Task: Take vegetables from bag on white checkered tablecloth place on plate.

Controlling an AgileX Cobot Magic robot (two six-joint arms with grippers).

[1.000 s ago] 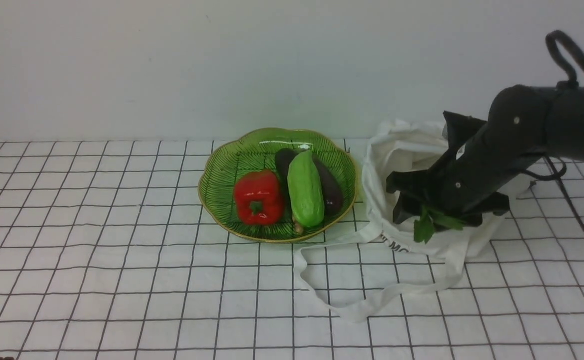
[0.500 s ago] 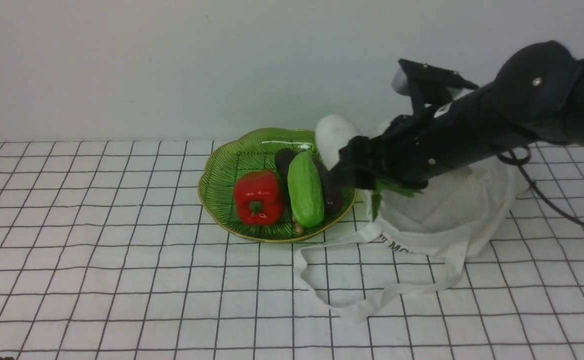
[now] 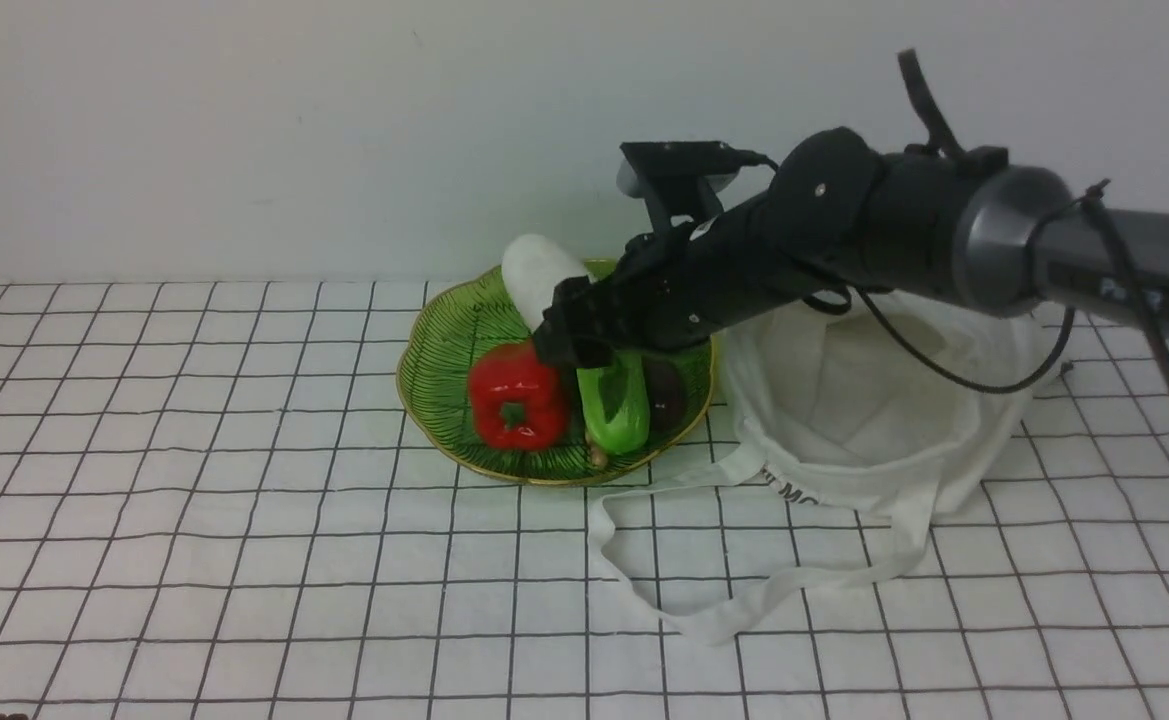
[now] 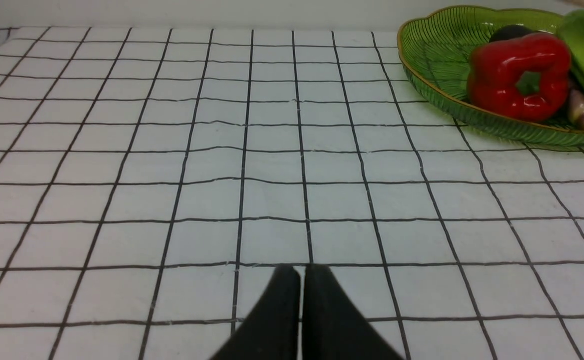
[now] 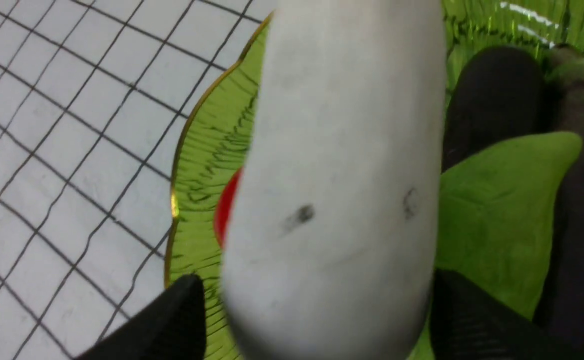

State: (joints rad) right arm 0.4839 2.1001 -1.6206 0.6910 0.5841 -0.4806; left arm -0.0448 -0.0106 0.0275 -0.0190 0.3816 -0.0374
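White radish (image 3: pixel 541 278) above the green plate (image 3: pixel 439 375), between the parted fingers of the right gripper (image 5: pixel 316 310).
The radish slants over the plate's far edge, its pale end towards that edge; the right wrist view shows a gap between one finger and its side, while contact on the other side is hard to tell. Beneath and around it, the plate holds the red bell pepper (image 3: pixel 519 400) on its left side, the light green cucumber (image 3: pixel 616 410) right of the pepper, and dark oblong vegetables (image 5: pixel 494 100) beside the cucumber. The plate sits by the far edge of the checkered tablecloth (image 3: pixel 244 560), near its middle. Just right of it lies the white cloth bag (image 3: pixel 864 400), mouth gaping, a strap (image 3: pixel 724 620) looping towards the near edge. The left gripper (image 4: pixel 301 275) has its fingertips together over the cloth.
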